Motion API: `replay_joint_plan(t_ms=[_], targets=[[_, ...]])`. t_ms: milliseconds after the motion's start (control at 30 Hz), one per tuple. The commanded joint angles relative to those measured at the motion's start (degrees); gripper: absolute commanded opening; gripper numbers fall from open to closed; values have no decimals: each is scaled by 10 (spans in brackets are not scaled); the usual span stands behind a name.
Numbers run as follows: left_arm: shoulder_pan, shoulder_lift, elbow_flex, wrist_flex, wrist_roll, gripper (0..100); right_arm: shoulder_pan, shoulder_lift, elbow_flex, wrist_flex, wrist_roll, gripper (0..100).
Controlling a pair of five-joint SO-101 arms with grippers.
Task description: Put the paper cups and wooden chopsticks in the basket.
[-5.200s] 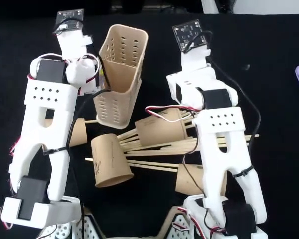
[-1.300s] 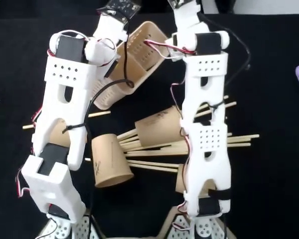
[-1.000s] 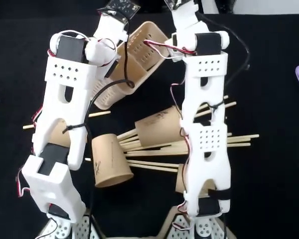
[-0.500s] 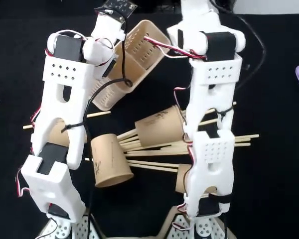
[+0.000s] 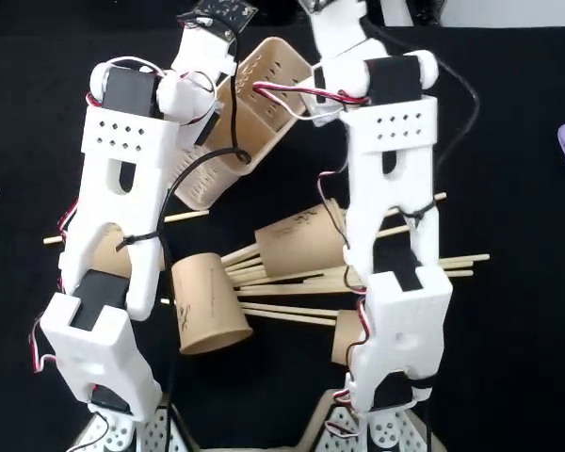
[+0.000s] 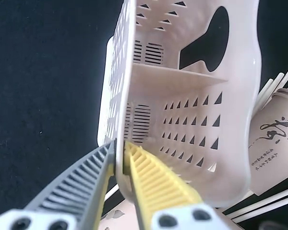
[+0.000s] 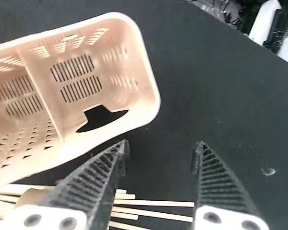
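**Basket, tilted, held by one wall**

Pinched at wall edge between clenched jaws of left gripper. Right gripper spread wide, grasping nothing; basket rim just beside one jaw tip, open black table between and beyond both. Paper cups and wooden chopsticks loose on table, past basket from left jaws.

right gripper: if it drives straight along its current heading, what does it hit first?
Probably bare black table: the open right gripper frames cloth just past the basket rim. One finger sits near that rim and might clip it; depth is unclear.
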Motion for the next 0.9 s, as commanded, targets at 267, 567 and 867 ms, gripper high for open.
replay_joint_plan(t_ms=[267, 567, 867], targets=[[12, -17, -9, 3, 4, 30, -40, -21, 12, 3, 46, 222], [14, -12, -9, 4, 4, 30, 4, 59, 22, -33, 50, 222], [14, -12, -9, 3, 4, 30, -6, 58, 22, -33, 91, 10]])
